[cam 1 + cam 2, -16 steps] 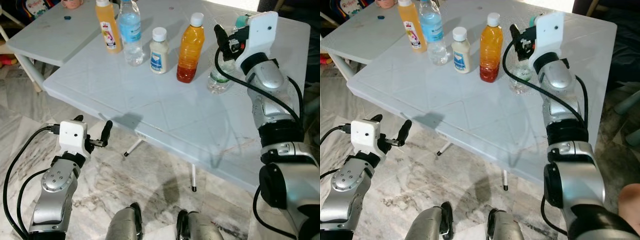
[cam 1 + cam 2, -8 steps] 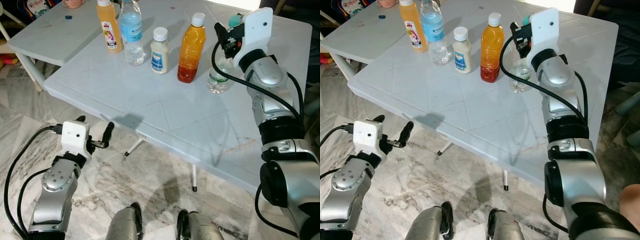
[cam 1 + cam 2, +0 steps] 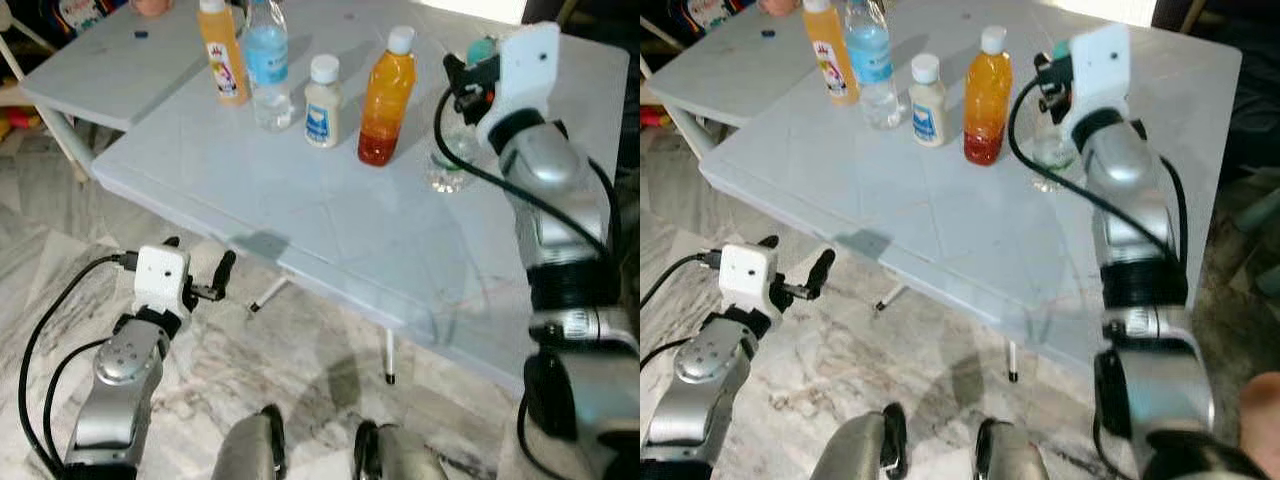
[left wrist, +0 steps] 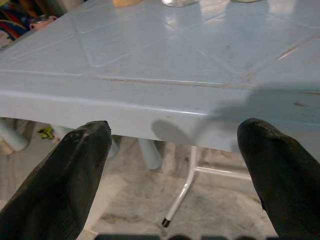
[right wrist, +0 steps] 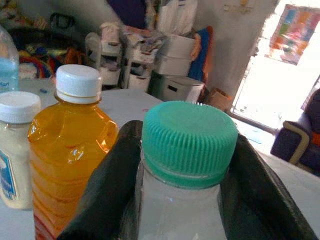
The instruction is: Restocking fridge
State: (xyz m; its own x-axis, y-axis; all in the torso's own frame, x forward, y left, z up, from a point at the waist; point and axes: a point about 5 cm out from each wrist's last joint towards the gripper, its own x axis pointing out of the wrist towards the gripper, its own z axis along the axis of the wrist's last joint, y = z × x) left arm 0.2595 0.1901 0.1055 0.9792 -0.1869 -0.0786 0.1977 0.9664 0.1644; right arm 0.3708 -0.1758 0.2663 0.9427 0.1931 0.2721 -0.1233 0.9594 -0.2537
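A clear bottle [image 3: 447,165] with a green cap [image 5: 189,140] stands on the pale blue table [image 3: 330,220] at the right. My right gripper [image 3: 462,82] is at its neck, one black finger [image 5: 107,195] on each side and pressed against it just below the cap. To its left stand an orange juice bottle [image 3: 384,95], a small white bottle [image 3: 322,88], a blue-labelled water bottle [image 3: 268,65] and a yellow bottle [image 3: 222,52]. My left gripper [image 3: 200,250] hangs open just in front of the table's near edge, holding nothing.
A second pale table [image 3: 100,70] adjoins at the far left. Thin white table legs [image 3: 388,355] stand on the marble floor in front of my feet. Shelves, boxes and a bright doorway lie behind the bottles in the right wrist view.
The whole view has shifted a little. My right gripper stays at the clear bottle's neck, and the left gripper sits slightly closer to the table edge.
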